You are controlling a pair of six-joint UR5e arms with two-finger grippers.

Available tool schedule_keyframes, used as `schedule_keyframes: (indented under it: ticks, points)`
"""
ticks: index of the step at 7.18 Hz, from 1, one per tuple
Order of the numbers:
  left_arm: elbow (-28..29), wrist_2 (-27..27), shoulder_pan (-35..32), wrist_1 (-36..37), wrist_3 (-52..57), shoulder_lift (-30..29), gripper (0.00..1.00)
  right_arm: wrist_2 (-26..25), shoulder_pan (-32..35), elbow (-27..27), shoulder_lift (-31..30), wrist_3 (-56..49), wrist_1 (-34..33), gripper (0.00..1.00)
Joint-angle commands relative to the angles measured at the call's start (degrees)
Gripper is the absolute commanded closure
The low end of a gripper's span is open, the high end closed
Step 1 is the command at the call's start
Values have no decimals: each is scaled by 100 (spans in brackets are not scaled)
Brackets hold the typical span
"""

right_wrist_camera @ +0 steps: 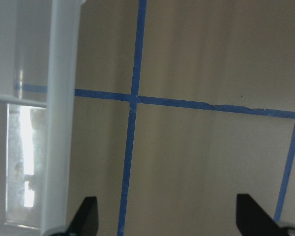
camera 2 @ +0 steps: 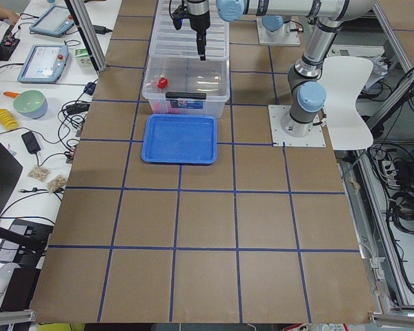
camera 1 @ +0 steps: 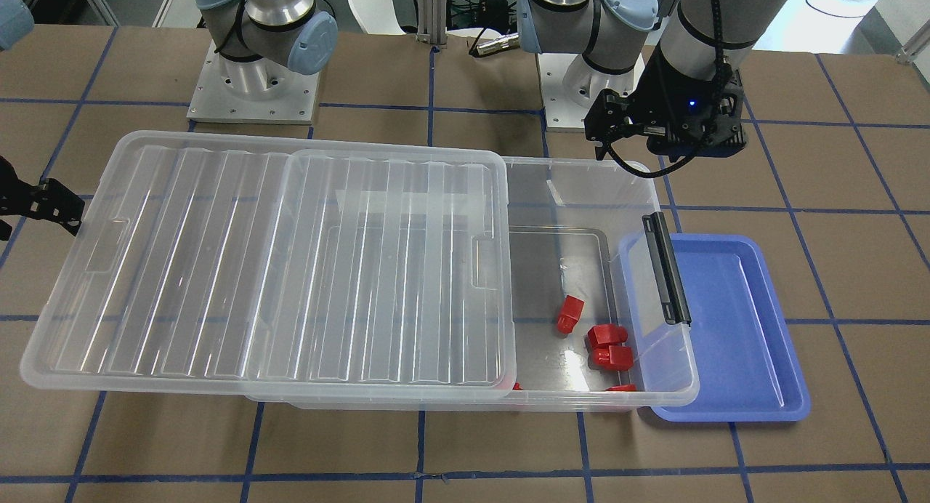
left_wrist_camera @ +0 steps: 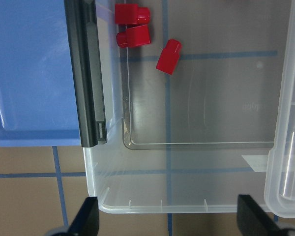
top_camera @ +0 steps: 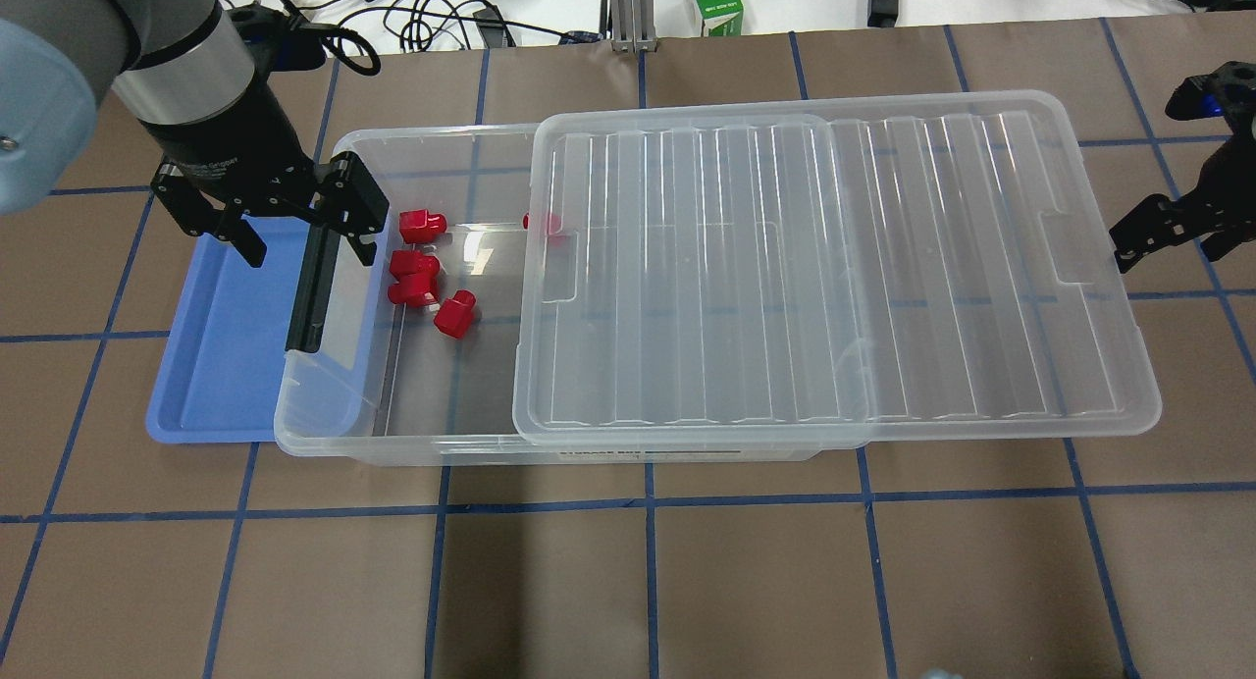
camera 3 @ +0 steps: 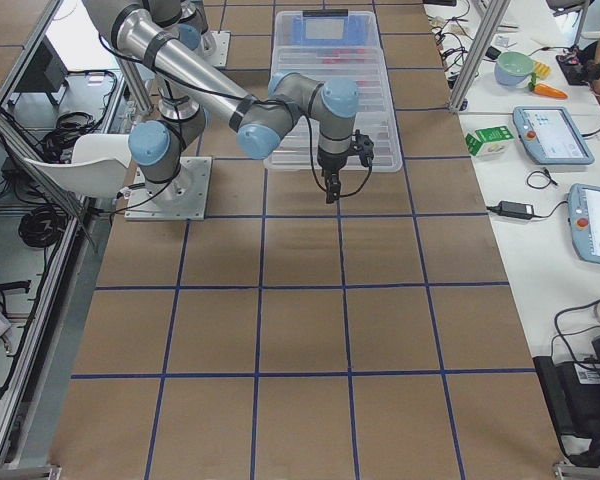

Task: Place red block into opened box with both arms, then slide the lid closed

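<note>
Several red blocks (top_camera: 422, 226) (camera 1: 607, 336) (left_wrist_camera: 168, 56) lie on the floor of the clear box (top_camera: 392, 448) near its open end. The ribbed lid (top_camera: 834, 267) (camera 1: 276, 270) covers the rest of the box and overhangs past its far end. My left gripper (top_camera: 299, 237) (left_wrist_camera: 169, 223) hangs open and empty above the box end with the black handle (top_camera: 309, 277). My right gripper (top_camera: 1182, 237) (right_wrist_camera: 167, 216) is open and empty just outside the lid's overhanging edge (right_wrist_camera: 61, 113), touching it.
A blue tray (top_camera: 216, 345) (camera 1: 734, 321) lies partly under the box's handle end. Both arm bases (camera 1: 251, 81) stand behind the box. A green carton (top_camera: 714, 2) and cables lie along the table's far edge.
</note>
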Motion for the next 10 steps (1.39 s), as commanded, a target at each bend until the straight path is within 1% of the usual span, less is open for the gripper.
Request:
schedule_keyframes:
  ticks: [1, 3, 4, 7, 8, 10]
  points:
    - [0, 5, 3, -16, 0, 0, 0, 30, 52, 22, -10, 351, 44, 0]
    - [0, 5, -6, -16, 0, 0, 0, 319, 140, 31, -54, 651, 79, 0]
    - [0, 5, 3, -16, 0, 0, 0, 329, 332, 40, -54, 1000, 53, 0]
    - [9, -4, 3, 1, 0, 0, 0, 320, 1123, 22, -37, 2002, -9, 0]
    - [9, 5, -6, 1, 0, 0, 0, 329, 1429, 22, -28, 2023, 0, 0]
    - [9, 5, 3, -16, 0, 0, 0, 329, 1800, 13, -2, 2355, -122, 0]
